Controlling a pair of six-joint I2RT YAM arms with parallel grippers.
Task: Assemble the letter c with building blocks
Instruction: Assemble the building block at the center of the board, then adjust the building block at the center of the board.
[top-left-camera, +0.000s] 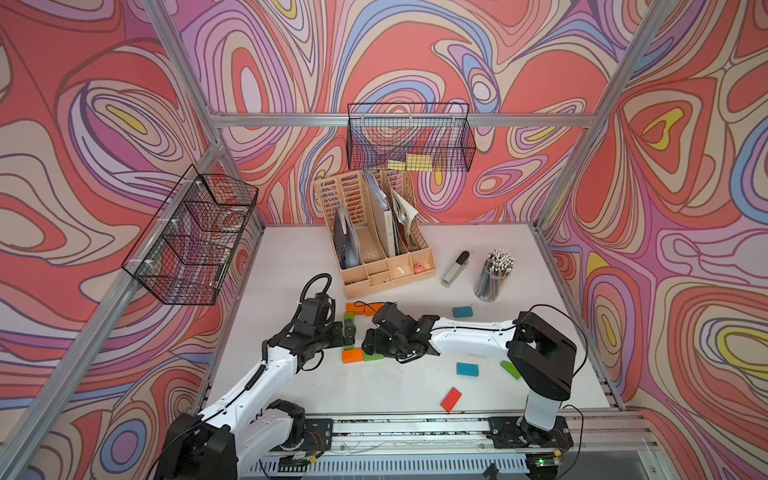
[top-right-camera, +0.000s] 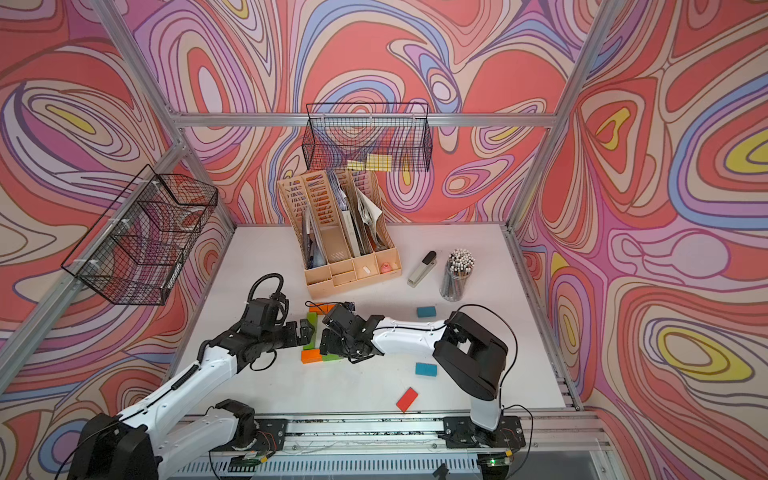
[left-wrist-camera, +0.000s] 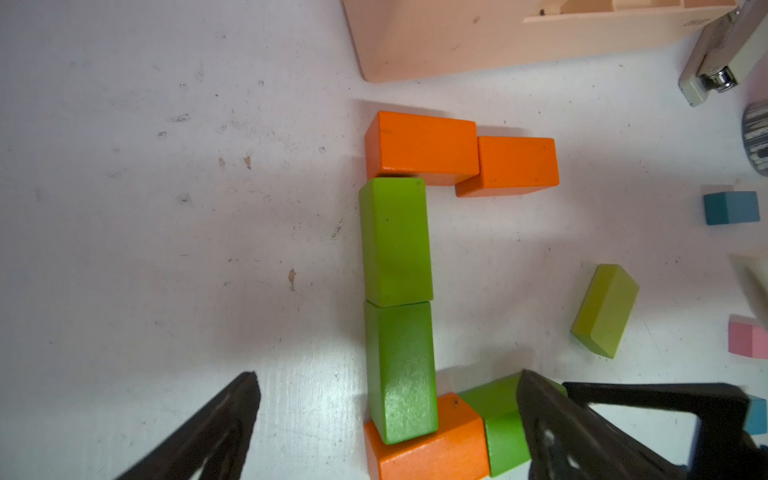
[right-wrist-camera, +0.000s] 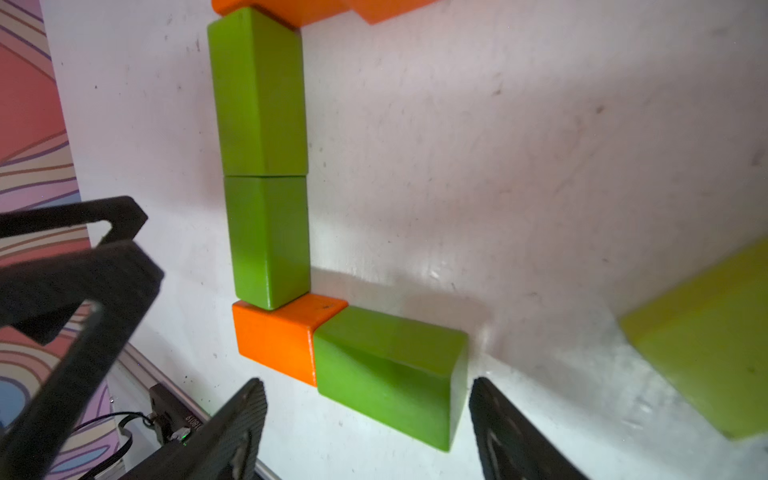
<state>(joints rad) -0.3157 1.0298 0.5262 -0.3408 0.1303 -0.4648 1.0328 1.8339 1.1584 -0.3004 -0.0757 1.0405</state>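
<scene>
The building blocks form a C: two orange blocks (left-wrist-camera: 422, 145) on top, two green blocks (left-wrist-camera: 395, 241) end to end as the spine, then an orange block (right-wrist-camera: 274, 336) and a green block (right-wrist-camera: 386, 370) along the bottom. My left gripper (left-wrist-camera: 386, 374) is open, straddling the spine's lower end; one finger (left-wrist-camera: 552, 419) overlaps the bottom green block. My right gripper (right-wrist-camera: 365, 380) is open, a finger on each side of that green block, not gripping it. In both top views the grippers (top-left-camera: 353, 330) (top-right-camera: 328, 332) cover part of the C.
Loose blocks lie to the right: two blue (top-left-camera: 462, 311) (top-left-camera: 467, 369), two green (top-left-camera: 510, 369), a red (top-left-camera: 451, 399), a pink (left-wrist-camera: 748, 340). A file organiser (top-left-camera: 386, 266), stapler (top-left-camera: 455, 269) and pencil cup (top-left-camera: 492, 276) stand behind. Wire baskets (top-left-camera: 195, 237) (top-left-camera: 409, 137) hang on the walls.
</scene>
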